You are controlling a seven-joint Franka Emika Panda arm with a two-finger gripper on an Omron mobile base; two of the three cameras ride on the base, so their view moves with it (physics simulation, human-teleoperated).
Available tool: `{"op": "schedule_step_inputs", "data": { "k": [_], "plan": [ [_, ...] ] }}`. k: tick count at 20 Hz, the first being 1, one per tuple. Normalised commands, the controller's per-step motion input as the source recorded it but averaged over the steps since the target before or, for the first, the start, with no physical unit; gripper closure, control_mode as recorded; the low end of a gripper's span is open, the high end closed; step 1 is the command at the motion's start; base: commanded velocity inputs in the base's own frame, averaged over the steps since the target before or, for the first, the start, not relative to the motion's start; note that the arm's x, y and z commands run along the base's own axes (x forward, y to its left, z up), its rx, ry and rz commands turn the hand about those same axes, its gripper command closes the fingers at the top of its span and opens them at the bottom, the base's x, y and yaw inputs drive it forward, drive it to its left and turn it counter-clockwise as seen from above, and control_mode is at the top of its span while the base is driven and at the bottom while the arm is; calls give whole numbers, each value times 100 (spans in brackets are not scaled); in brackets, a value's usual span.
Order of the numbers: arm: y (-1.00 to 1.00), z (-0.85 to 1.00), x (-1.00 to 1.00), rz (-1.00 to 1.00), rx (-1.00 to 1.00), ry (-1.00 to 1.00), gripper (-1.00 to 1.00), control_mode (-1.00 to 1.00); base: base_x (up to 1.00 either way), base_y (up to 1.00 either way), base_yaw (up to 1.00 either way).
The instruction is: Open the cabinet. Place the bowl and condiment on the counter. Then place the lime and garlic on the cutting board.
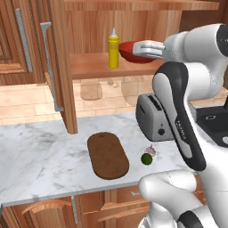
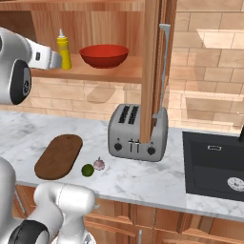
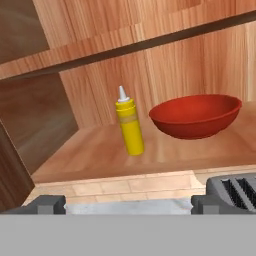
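1. I see the cabinet [image 1: 60, 67] with both doors swung open, its lower shelf [image 3: 100, 150] in plain sight.
2. The condiment [image 3: 130, 127] stands upright on that shelf, and the bowl [image 3: 195, 115] sits just beside it, apart from it by a small gap in the hand view.
3. My gripper [image 3: 127, 204] hangs in front of the shelf edge, level with it, aimed into the cabinet. Its two fingertips [image 3: 47, 204] sit far apart at the bottom of the hand view with nothing between them, so the fingers are spread and hold nothing.
4. In the left base view the hand reaches across in front of the bowl and hides part of it; the condiment is to the left of it there.
5. Down on the counter [image 1: 40, 156] the cutting board [image 1: 107, 156] lies bare.
6. The lime [image 2: 87, 170] and garlic [image 2: 99, 164] rest on the marble just beside the board's near end, close together, perhaps touching; I cannot tell.
7. A toaster [image 2: 137, 133] stands on the counter behind them, under the right door's edge.
8. A dark sink [image 2: 214, 164] is set in the counter well to the right.
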Motion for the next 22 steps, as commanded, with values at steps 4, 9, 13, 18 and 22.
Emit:
{"op": "schedule_step_inputs", "data": {
  "k": [4,9,13,18,22],
  "plan": [
    [0,0,0,0,-7,4,-100,-100,0,0,0],
    [0,-13,0,0,-8,0,-100,-100,0,0,0],
    [2,-32,0,0,-11,0,-100,-100,0,0,0],
    [7,-28,0,0,-7,-2,-100,-100,0,0,0],
    [5,-1,5,0,0,-2,-100,-100,0,0,0]
  ]
}}
